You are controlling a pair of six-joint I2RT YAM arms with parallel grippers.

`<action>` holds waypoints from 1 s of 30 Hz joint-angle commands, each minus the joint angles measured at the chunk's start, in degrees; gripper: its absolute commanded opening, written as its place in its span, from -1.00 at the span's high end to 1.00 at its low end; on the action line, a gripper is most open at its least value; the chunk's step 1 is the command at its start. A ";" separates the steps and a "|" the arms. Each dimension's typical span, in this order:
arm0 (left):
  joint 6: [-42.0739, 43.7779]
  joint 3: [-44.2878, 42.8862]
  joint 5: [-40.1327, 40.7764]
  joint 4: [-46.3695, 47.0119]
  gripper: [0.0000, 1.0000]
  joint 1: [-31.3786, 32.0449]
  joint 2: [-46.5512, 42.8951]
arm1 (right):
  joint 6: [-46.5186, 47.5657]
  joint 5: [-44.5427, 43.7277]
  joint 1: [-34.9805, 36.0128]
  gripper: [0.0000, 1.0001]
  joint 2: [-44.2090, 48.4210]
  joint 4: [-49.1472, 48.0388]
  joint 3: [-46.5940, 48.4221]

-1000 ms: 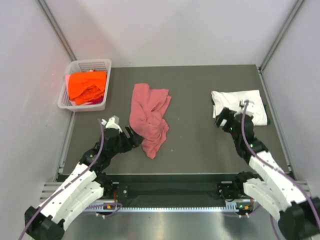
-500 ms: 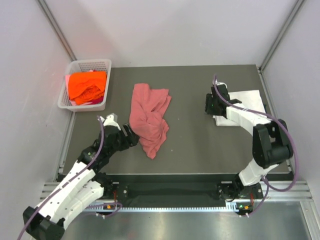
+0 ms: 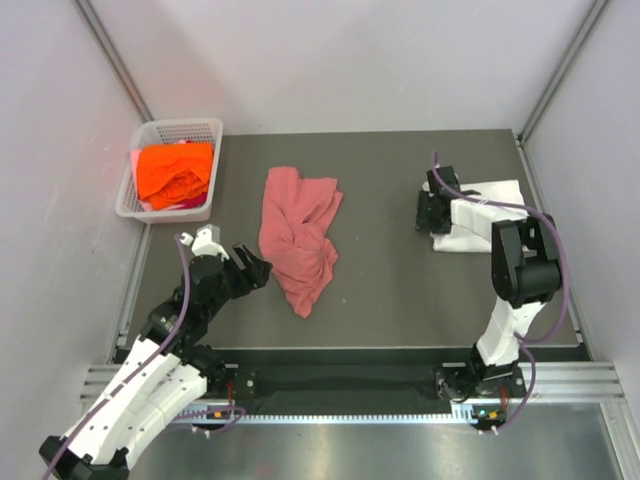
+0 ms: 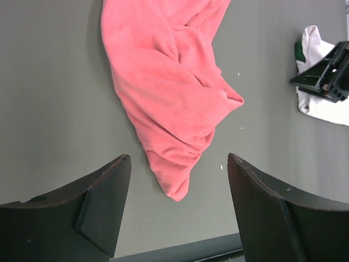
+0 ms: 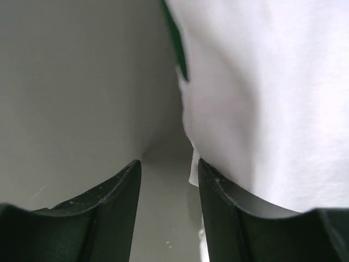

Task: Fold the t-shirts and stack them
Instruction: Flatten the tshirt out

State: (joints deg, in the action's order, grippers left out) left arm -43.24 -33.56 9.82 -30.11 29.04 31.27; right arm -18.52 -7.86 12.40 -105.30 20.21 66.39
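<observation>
A dusty pink-red t-shirt (image 3: 298, 238) lies crumpled in the middle of the table; its lower tip shows in the left wrist view (image 4: 169, 93). My left gripper (image 3: 258, 270) is open and empty just left of that tip (image 4: 179, 159), apart from it. A folded white t-shirt (image 3: 488, 213) lies at the right. My right gripper (image 3: 428, 212) is open at its left edge; the shirt (image 5: 262, 98) lies against the right finger (image 5: 218, 191). A bright orange t-shirt (image 3: 175, 172) lies in the basket.
The white mesh basket (image 3: 200, 128) stands at the back left corner of the dark mat (image 3: 390, 280). Grey walls close in the left, right and back. The right gripper also shows in the left wrist view (image 4: 324, 76).
My right arm has swung up and over, and its gripper has moved from the white t-shirt's near side to its left edge. My left arm has drawn back slightly from the pink t-shirt.
</observation>
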 commanded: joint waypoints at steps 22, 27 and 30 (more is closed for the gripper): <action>4.22 -10.56 -1.83 14.71 -0.75 0.05 29.55 | -2.04 15.76 -2.57 -0.42 18.72 -2.63 -9.70; 4.49 -14.32 -2.62 17.54 -0.67 0.06 36.84 | -4.24 18.66 6.83 -0.40 17.06 -5.17 -9.44; 4.83 -17.15 -2.71 17.98 -0.63 0.14 41.50 | -5.03 20.77 9.39 -0.40 15.30 -6.58 -9.61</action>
State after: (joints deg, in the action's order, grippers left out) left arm -39.70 -46.65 7.81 -16.93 29.04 70.32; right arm -21.87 9.50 19.70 -88.53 17.58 56.99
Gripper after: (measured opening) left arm 0.818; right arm 0.701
